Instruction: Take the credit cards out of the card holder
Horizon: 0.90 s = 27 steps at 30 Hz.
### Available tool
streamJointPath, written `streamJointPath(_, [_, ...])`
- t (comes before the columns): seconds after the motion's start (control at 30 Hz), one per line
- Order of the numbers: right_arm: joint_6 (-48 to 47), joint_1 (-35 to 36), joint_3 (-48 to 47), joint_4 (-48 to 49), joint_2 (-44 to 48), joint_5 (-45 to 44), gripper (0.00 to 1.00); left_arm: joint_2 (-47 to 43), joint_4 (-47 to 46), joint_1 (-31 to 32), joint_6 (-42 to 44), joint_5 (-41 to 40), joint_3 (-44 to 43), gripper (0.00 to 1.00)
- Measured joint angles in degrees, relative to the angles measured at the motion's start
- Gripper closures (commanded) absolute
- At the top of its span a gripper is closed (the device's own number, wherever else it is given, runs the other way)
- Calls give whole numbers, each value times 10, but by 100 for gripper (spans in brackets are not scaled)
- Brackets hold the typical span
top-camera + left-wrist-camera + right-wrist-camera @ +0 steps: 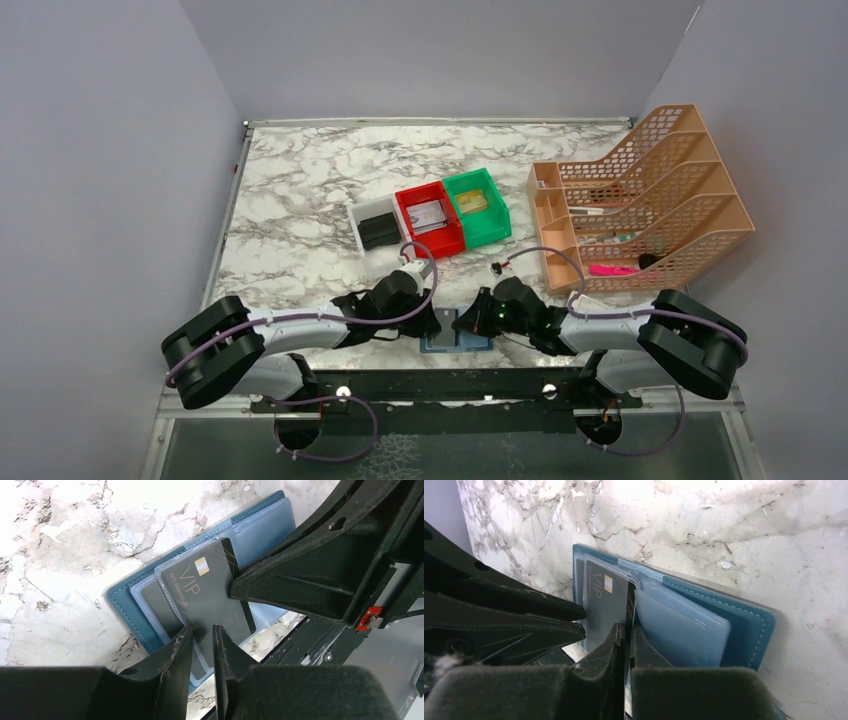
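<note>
At the near table edge, between the two arms: teal card holder (120, 597), open and flat on the marble. From the left, left gripper (202, 632) over the holder's near edge, fingers a narrow slit apart with a sleeve edge between them; clamped or only steadying, cannot tell. Centre: dark grey VIP card (210, 597), partly out of its clear sleeve but overlapping the holder. From the right, right gripper (626, 630) pinched tight on that card's edge.

Judged midway through the first extraction, nothing fully clear of the holder. Left to do: drawing this card free, setting it down, then fetching the second dark card (152, 602) in the sleeve behind.

Further back on the white-and-grey marble tabletop (300, 200), left to right: white bin (370, 211) with a black wallet (381, 232), red bin (445, 247), green bin (490, 232), peach mesh file rack (660, 180). Plain pale walls (100, 150) around.
</note>
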State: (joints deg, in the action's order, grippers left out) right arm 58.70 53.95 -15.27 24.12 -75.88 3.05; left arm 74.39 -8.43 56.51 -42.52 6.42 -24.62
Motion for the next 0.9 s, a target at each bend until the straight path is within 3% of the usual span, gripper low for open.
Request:
streamJointPath(0.27, [4, 0, 7, 12, 2, 2, 99, -8, -5, 3, -3, -13, 9, 75])
streamJointPath(0.63, [-43, -12, 7, -101, 105, -10, 99, -8, 9, 10, -3, -30, 10, 76])
streamJointPath(0.8, [-79, -23, -5, -134, 106, 6, 99, -8, 11, 10, -9, -32, 13, 76])
streamJointPath(0.9, [-95, -26, -19, -144, 90, 14, 99, -9, 13, 11, -10, -34, 13, 71])
